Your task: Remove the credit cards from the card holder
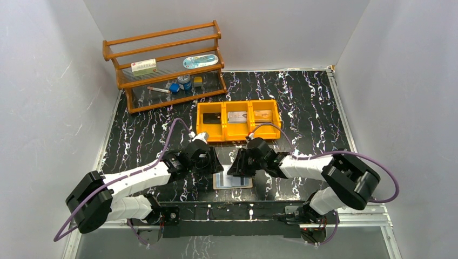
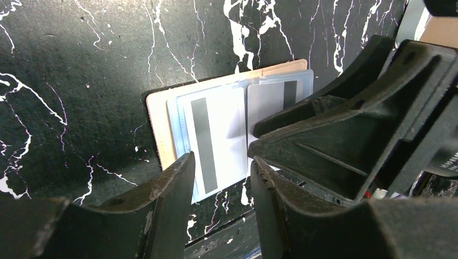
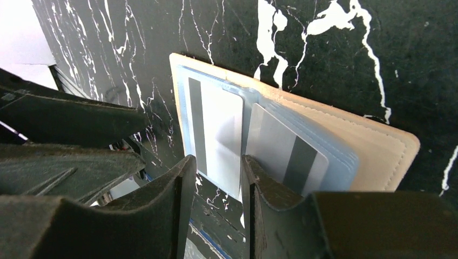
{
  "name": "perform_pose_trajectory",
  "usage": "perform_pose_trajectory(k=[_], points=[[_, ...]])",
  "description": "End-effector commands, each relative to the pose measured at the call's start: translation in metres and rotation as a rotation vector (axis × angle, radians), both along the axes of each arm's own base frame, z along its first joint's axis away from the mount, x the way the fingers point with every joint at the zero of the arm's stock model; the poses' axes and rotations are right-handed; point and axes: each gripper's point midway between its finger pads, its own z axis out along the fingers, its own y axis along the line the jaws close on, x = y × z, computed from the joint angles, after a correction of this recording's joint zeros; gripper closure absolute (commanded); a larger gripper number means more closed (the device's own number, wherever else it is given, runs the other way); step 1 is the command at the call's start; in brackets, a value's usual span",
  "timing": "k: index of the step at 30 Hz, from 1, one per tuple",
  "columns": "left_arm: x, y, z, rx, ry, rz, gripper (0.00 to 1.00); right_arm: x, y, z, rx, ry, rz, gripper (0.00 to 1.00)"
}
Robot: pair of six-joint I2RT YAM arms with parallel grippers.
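Card holder lay open on the table, credit cards poking from its pockets. Left gripper and right gripper hovered over them, fingers apart, clamping nothing; next, we judged, one must pinch a card's edge.

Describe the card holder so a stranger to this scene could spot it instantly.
On the black marbled table, look just nearer than the yellow three-compartment bin, toward the near edge. The card holder lies there open and flat. It alone has a tan cover with pale blue pockets, from which two pale cards with dark stripes poke out.
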Motion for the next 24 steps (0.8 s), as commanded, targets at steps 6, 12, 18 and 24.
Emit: perform_pose_trajectory(k=[6, 12, 18, 24], points=[[-0.009, -0.007, -0.011, 0.011, 0.03, -0.088, 0.61, 0.013, 0.002, -0.002, -0.002, -0.006, -0.024, 0.57], [-0.012, -0.015, -0.025, 0.028, 0.077, -0.13, 0.63, 0.011, -0.004, -0.015, 0.002, 0.03, -0.037, 0.65], [-0.015, -0.013, -0.037, 0.058, 0.108, -0.135, 0.66, 0.008, -0.001, -0.016, 0.039, 0.048, -0.017, 0.69], [-0.016, -0.01, -0.039, 0.069, 0.106, -0.129, 0.73, 0.006, 0.001, -0.013, 0.103, 0.066, -0.014, 0.75]])
